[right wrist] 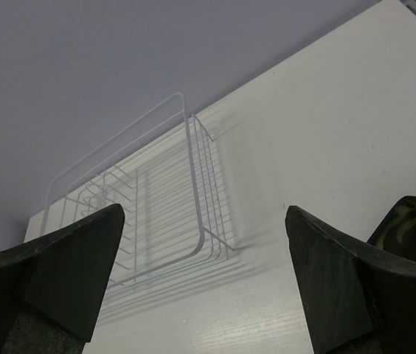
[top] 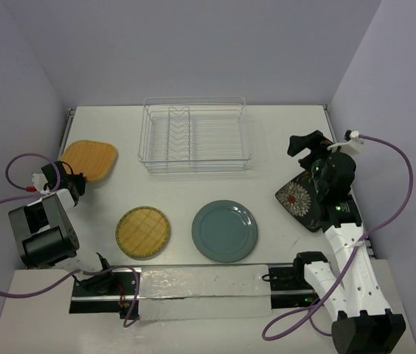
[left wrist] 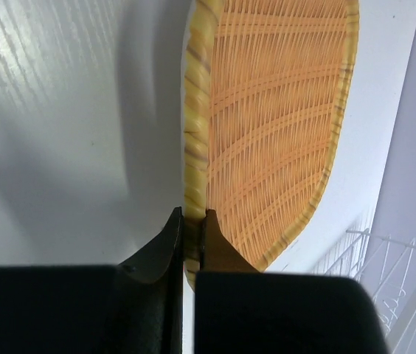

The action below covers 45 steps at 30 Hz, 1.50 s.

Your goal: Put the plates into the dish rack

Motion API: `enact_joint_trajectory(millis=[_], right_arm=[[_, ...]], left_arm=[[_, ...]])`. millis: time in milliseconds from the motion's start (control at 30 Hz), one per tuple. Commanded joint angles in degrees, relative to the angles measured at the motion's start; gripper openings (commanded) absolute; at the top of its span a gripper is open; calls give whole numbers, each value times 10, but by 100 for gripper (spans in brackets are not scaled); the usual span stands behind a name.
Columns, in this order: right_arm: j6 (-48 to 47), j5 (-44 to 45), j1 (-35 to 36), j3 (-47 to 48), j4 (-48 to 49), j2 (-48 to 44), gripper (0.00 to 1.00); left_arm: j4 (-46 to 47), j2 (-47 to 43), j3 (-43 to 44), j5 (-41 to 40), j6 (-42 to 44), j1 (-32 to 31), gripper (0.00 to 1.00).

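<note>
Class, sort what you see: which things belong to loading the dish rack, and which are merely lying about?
For the job: orange plate, yellow plate, teal plate, dark floral plate, dish rack.
Just there: purple cables, base rail.

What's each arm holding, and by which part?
Left gripper: jaws shut on the rim of the orange-tan plate. Right gripper: jaws open, nothing held.

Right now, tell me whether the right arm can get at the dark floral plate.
Probably yes. The right end effector hangs open above the far edge of the dark floral plate, and nothing lies between them.
</note>
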Motion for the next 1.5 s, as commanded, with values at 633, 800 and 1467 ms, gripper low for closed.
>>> enact_joint_trajectory(millis=[633,800,1467], right_arm=[[-33,-187,1,-24,110,-7,94],[-30,-339,1,-50,218,23,91],[-134,-560,192,116,264,282,100]], left_arm=[[-74,-462,-19,-65,109,-99,0],[-16,-480,8,88,179,-122,0],[108,-480,57,386,245,-305,0]])
